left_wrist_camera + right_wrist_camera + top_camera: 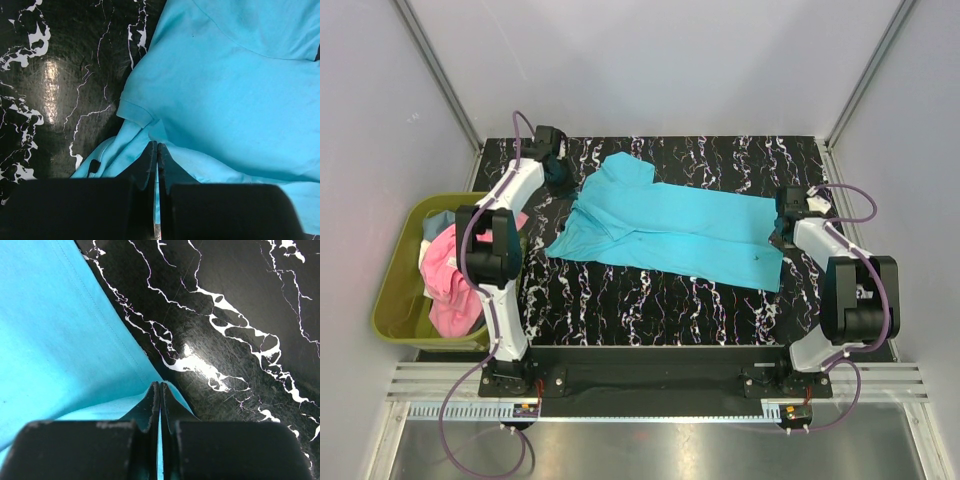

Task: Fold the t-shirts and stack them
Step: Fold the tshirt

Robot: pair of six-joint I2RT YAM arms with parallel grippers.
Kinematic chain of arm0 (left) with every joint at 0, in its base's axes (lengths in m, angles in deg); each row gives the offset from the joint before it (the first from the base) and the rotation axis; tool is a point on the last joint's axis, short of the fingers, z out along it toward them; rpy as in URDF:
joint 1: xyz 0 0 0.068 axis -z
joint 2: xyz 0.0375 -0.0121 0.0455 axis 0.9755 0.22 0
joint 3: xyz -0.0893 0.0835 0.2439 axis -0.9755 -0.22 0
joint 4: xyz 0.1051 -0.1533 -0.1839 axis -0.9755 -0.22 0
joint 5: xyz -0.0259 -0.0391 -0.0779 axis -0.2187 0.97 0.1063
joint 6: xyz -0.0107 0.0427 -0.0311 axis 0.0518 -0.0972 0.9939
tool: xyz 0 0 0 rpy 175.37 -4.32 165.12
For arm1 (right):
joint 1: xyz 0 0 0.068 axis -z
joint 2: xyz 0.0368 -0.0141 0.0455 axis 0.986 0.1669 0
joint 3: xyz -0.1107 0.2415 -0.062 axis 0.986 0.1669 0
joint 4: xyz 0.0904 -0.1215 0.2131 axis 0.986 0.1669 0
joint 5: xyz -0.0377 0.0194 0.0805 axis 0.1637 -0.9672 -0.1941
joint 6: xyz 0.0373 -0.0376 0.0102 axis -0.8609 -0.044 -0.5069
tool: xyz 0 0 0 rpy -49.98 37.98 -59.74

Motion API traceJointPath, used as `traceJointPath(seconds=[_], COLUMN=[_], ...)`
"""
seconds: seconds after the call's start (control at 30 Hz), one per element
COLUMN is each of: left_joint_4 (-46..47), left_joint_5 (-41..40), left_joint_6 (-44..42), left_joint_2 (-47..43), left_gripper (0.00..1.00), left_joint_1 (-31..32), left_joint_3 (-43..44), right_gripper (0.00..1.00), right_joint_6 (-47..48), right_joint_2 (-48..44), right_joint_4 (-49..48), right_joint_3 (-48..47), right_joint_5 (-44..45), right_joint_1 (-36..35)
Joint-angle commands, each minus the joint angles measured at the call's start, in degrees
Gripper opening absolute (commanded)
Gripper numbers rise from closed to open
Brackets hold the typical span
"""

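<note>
Black jaws up close, both pairs pressed together on thin turquoise cloth. Far left, pink t-shirt (445,280) heaped in green bin (390,292). Next, left gripper (155,146) by a sleeve. Then the turquoise t-shirt (670,225) spread out across the table (650,300). Last, right gripper (160,385) at the hem corner. Soft, light, floppy, likely to sag; best held by corners and edges.

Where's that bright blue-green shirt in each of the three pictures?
Top external: the turquoise t-shirt lies spread across the table's middle.
Left wrist: it fills the right side, pinched by the left gripper.
Right wrist: it fills the left side, pinched by the right gripper.
Shared landmark: the black marbled tabletop.
</note>
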Motion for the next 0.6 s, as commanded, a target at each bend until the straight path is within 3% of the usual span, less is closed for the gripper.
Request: traceJointPath(seconds=[0.0,0.17,0.33,0.37,0.43,0.47,0.5,0.53,0.57], left_joint_4=[0.21,2.13,8.98,9.87,8.58,7.34,6.29,4.71,3.56], left_joint_5=[-3.07,-2.82,6.65,9.63,10.36,8.89,8.18,7.39,5.99], left_joint_6=[0.62,-0.18,-0.79,-0.79,-0.27,-0.09,0.35,0.53,0.44], left_joint_2=[-0.23,0.38,2.58,3.72,4.6,4.43,3.73,2.68,0.24], left_gripper=[0.0,0.0,0.03,0.12,0.33,0.39,0.45,0.54,0.56], left_joint_1=[0.01,0.01,0.01,-0.08,-0.08,-0.08,0.0,0.01,0.53], left_joint_3=[2.62,3.06,5.08,5.6,7.96,8.68,8.77,8.42,8.33], right_gripper=[0.0,0.0,0.02,0.04,0.19,0.25,0.39,0.45,0.5], right_joint_6=[1.21,0.77,1.82,2.0,2.96,3.32,3.93,3.85,3.76], right_joint_2=[0.79,3.34,4.31,4.75,4.75,3.79,3.0,2.12,1.33], right_joint_4=[-1.47,-1.2,-4.37,-4.63,-3.94,-2.19,-1.48,-0.26,3.67], right_joint_3=[-2.78,-4.19,-4.54,-5.06,-5.85,-6.9,-7.09,-7.44,-8.14], right_joint_5=[0.9,2.05,-1.55,-1.82,-1.3,-1.12,-1.12,-1.99,-2.87], right_joint_1=[0.23,0.23,0.23,0.23,0.23,0.23,0.23,0.23,0.23])
